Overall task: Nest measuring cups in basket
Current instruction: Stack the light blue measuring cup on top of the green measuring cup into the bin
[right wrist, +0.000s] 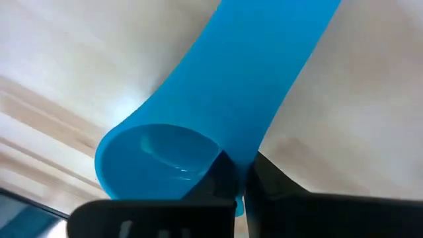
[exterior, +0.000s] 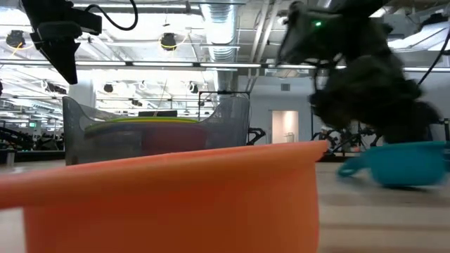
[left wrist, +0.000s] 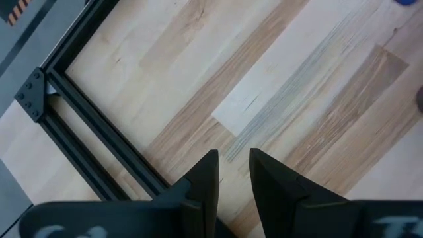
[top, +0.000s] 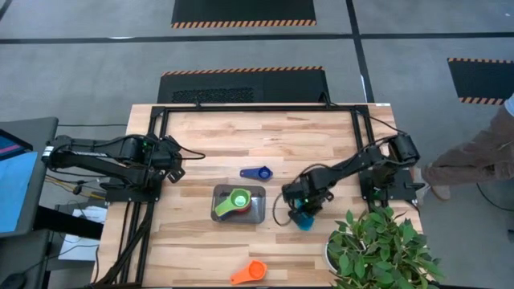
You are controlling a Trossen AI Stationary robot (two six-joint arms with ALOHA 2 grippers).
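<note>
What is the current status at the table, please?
Right gripper shut on light blue cup, right of basket. Left gripper idle at table's left side. Green cup uppermost in basket; dark blue and orange cups still out. Path clear.

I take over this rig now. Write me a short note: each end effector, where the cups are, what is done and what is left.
Right end effector: shut on the light blue cup, on the table right of the basket.
Left end effector: holds nothing, raised over the table's left side, fingers slightly apart.
Done: green cup on top of the nested cups in the basket.
Left: light blue cup, dark blue cup behind the basket, orange cup at the front edge.
</note>
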